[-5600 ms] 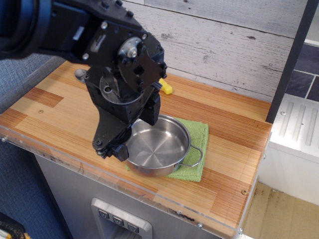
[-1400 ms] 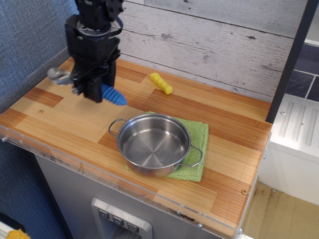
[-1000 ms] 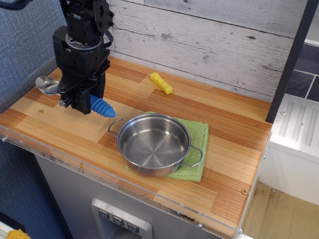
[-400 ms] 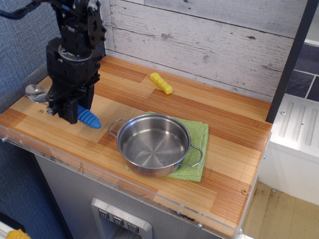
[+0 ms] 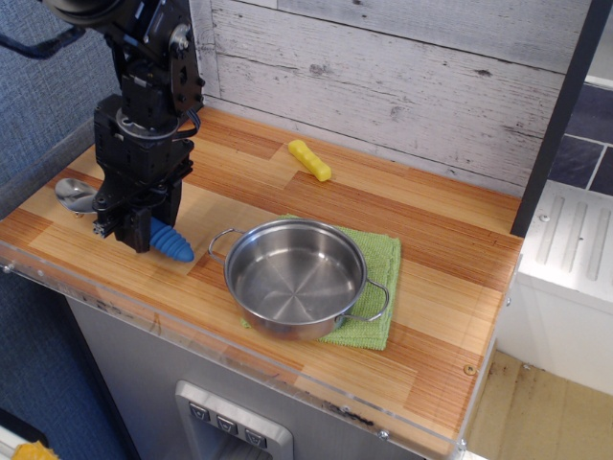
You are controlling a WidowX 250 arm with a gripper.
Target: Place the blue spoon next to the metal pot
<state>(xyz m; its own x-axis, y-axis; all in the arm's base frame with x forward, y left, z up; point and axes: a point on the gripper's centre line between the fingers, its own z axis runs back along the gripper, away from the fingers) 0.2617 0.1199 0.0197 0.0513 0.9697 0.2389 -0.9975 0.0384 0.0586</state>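
The blue spoon (image 5: 169,241) lies low over the wooden counter at the left, its ribbed blue handle pointing toward the metal pot (image 5: 295,278) and its silver bowl (image 5: 72,193) sticking out to the left. My black gripper (image 5: 126,228) stands over the spoon's middle and is shut on it; I cannot tell whether the spoon touches the counter. The pot sits on a green cloth (image 5: 378,287), a short gap to the right of the handle tip.
A small yellow ribbed stick (image 5: 310,160) lies near the back wall. The counter's front edge (image 5: 192,326) has a clear plastic lip. A dark post (image 5: 560,115) stands at the right, with a white wall behind.
My gripper has carried the spoon from the back left forward, to the left and down toward the counter.
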